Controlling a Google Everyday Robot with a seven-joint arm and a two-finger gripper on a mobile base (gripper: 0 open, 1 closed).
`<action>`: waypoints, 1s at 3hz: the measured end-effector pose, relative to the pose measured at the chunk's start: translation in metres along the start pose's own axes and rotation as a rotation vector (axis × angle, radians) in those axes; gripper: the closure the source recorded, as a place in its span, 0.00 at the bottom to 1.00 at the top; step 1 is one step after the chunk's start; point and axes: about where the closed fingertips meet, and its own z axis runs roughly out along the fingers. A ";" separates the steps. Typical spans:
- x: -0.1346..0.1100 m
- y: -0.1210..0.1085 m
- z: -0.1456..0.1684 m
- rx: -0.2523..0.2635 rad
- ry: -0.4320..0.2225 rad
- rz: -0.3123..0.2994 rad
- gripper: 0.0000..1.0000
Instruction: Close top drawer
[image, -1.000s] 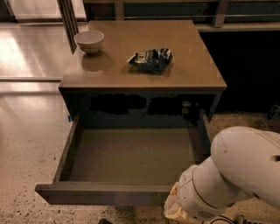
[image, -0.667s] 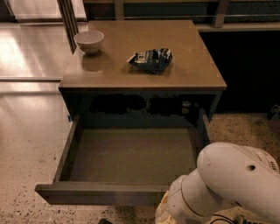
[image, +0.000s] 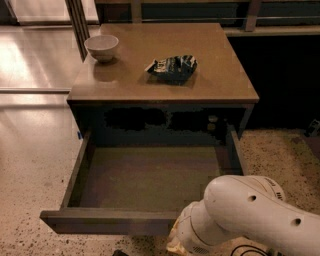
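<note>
Leftward, toward 9 o'clock, the white arm (image: 250, 210) has been carried along the front edge of the drawer (image: 150, 175); the drawer itself has not been shifted, and it stands pulled fully out of the cabinet (image: 220, 80) toward 6 o'clock. The gripper (image: 176, 244) is placed low at about 5 o'clock, just at the right part of the front panel (image: 110, 222), and is largely hidden behind the wrist; whether it is released or clenched cannot be told. Contact with the panel seems likely but cannot be confirmed from this angle. For a clean close, the push is best applied nearer the panel's middle than its right end, so that the drawer is not skewed on its runners; force should be directed straight toward 12 o'clock and kept level until the panel is flush; the bowl (image: 102, 47) and snack bag (image: 172, 67) on top need not be disturbed.
</note>
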 end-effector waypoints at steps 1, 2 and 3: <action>0.000 0.000 0.000 0.001 0.001 -0.001 1.00; -0.006 -0.016 0.004 0.026 -0.008 -0.003 1.00; -0.012 -0.027 0.009 0.048 -0.022 0.005 1.00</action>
